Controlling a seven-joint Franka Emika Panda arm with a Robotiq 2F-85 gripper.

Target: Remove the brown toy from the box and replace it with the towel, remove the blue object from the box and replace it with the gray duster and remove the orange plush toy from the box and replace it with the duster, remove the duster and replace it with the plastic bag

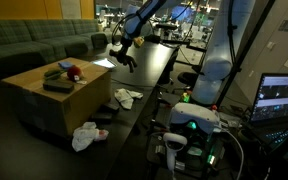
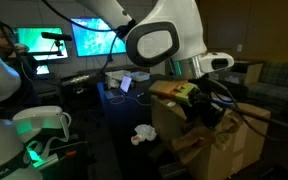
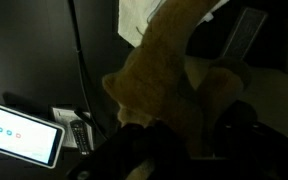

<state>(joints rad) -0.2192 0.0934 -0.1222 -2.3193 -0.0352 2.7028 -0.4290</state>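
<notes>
My end effector (image 1: 125, 57) is closed on the brown, fuzzy plush toy (image 3: 169, 70). In the wrist view the toy fills the middle of the picture, hanging right against my dark fingers, so close that its shape is blurred. In an exterior view I hang in the air to one side of the large tan cardboard box (image 1: 39, 105), apart from it and higher than its top, over the dark bench (image 1: 159, 70).

On top of the box lies the dark grey, flat, oblong duster (image 1: 58, 86). The small red-orange soft toy (image 1: 74, 71) sits just beside it, toward my side.

Down by the box's near corner lies a white crumpled lump (image 1: 84, 136). A second white lump (image 1: 129, 97) lies further along, below me. I cannot tell which is plastic and which is cloth.

Behind the box stands a green sofa (image 1: 34, 45). Below me in the wrist view glows a small lit screen (image 3: 24, 133).
</notes>
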